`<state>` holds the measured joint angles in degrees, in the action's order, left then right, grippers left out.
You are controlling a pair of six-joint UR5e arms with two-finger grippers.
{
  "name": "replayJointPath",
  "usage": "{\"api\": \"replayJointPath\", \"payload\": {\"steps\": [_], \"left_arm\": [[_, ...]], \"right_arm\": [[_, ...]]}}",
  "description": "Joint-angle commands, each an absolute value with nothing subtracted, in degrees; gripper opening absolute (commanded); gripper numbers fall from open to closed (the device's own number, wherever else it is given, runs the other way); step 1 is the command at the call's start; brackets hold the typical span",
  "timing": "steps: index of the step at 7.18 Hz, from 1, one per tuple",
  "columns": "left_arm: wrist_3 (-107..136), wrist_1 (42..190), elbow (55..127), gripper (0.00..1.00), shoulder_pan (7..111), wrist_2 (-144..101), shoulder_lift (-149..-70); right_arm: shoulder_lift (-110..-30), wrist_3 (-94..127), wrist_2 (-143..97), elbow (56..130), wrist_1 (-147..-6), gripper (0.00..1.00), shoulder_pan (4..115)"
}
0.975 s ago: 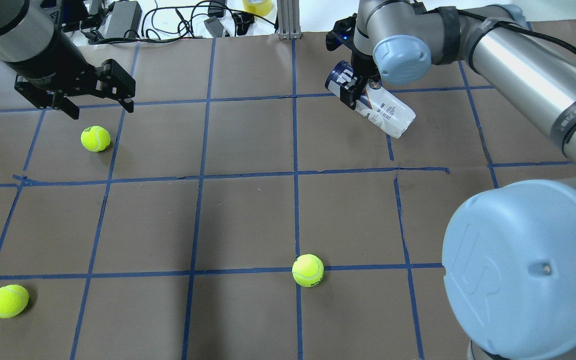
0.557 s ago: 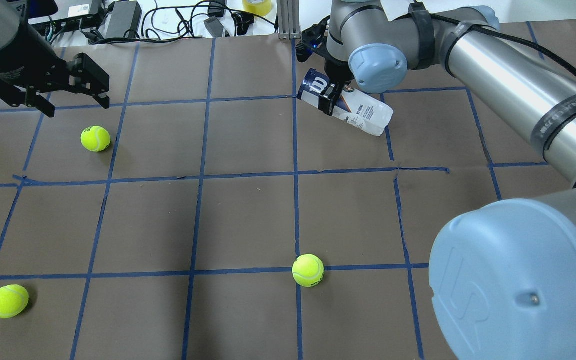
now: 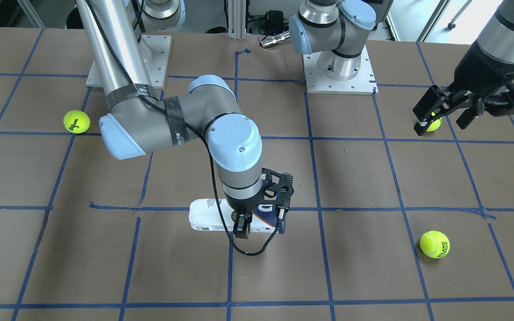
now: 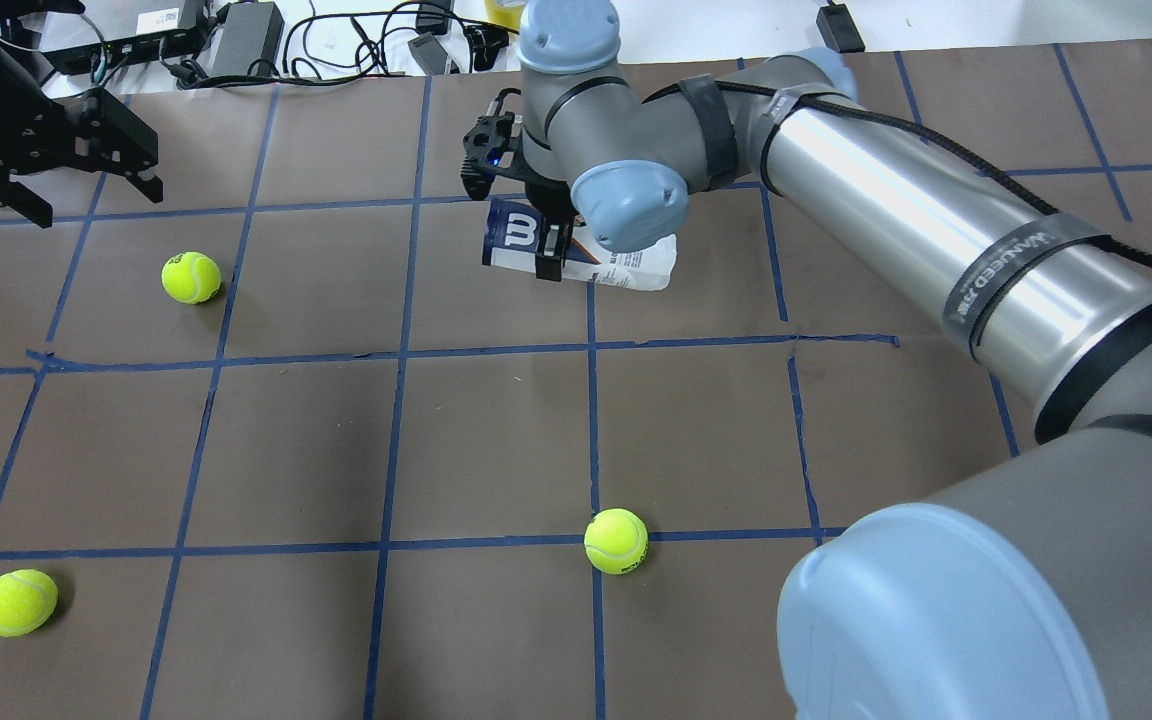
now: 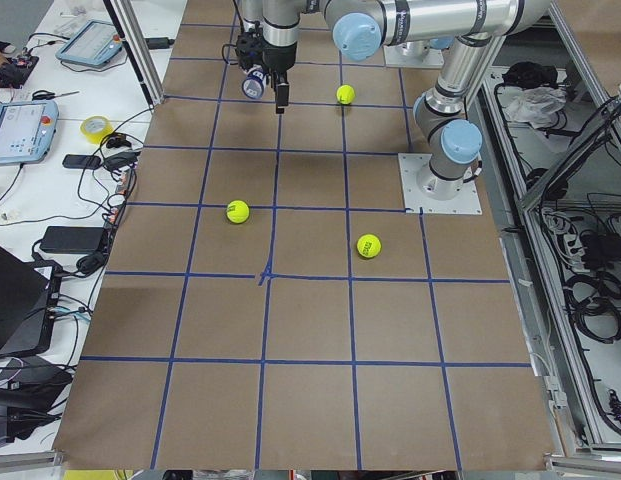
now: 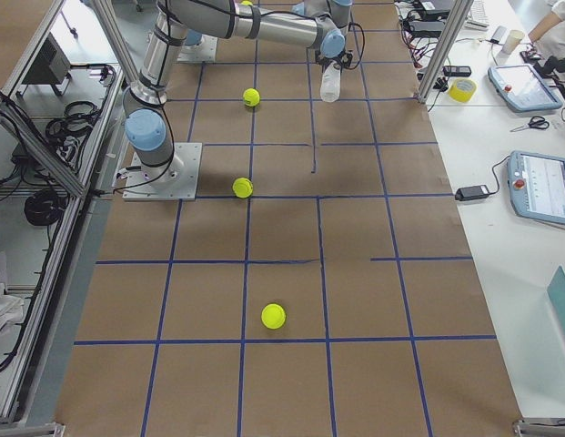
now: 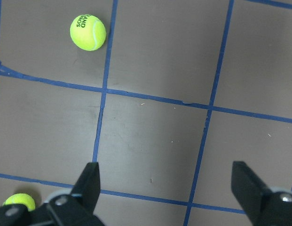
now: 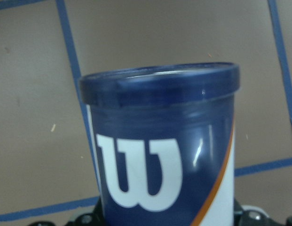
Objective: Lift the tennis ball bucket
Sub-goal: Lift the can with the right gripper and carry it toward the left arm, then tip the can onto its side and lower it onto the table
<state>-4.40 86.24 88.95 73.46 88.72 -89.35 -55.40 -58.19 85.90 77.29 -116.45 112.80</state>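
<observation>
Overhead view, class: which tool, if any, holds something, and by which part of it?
The right tool grips the tennis ball bucket across its body, near the navy-rimmed end. The left tool is open and holds nothing.

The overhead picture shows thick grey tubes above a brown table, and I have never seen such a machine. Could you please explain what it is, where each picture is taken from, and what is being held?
It is a robot with two jointed arms, each ending in a two-finger hand. Four fixed cameras watch the table: one from behind the robot, one facing it, and one at each end. Two small cameras sit on the wrists and look past the fingers.

The table is covered in brown paper with a grid of blue tape. Four tennis balls lie on it.

The right hand is shut on the tennis ball bucket, a white tube with a navy end. It holds the tube on its side, apparently off the table. The left hand is open and empty.
</observation>
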Motion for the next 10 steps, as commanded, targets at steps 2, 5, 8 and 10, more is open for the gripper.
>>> {"api": "replayJointPath", "payload": {"steps": [2, 5, 8, 10], "left_arm": [[-4.4, 86.3, 87.9, 1.00, 72.9, 88.8, -90.0], [-4.4, 86.4, 88.0, 1.00, 72.2, 88.3, -90.1], [-4.4, 86.4, 88.2, 1.00, 72.3, 88.2, -90.2], [-4.4, 86.4, 88.2, 1.00, 72.3, 88.2, -90.2]], "right_arm": [[-52.1, -62.0, 85.9, 77.2, -120.3, 0.73, 118.5], [-50.2, -62.1, 87.6, 77.2, -121.7, 0.78, 120.9], [-49.4, -62.0, 87.8, 77.0, -122.2, 0.79, 121.0], [-48.3, -62.0, 87.7, 77.3, -124.9, 0.92, 121.1]]}}
